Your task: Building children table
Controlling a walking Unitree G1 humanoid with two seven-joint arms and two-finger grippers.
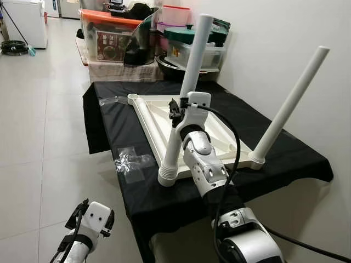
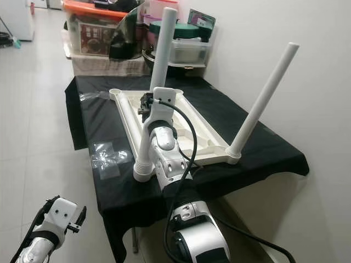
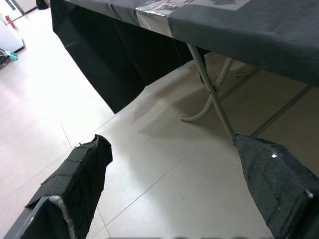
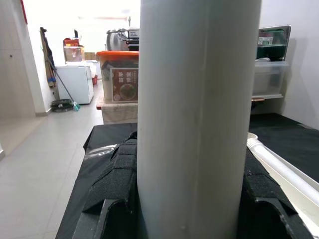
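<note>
A white children's tabletop [image 1: 159,118] lies upside down on a black-covered table [image 1: 285,159]. Two white legs stand up from it: one at the near left corner [image 1: 189,82] and one at the near right corner [image 1: 288,107]. My right gripper [image 1: 176,109] is shut on the near left leg about halfway up; in the right wrist view the leg [image 4: 197,119] sits between the black pads [image 4: 114,181]. My left gripper [image 3: 174,194] hangs low beside the table, open over the floor, holding nothing.
Clear plastic wrap [image 1: 131,161] lies on the cloth near the left edge. Storage bins and pots [image 1: 118,33] are stacked beyond the table's far end. A white wall [image 1: 290,33] runs along the right side. Tiled floor [image 1: 38,126] lies open to the left.
</note>
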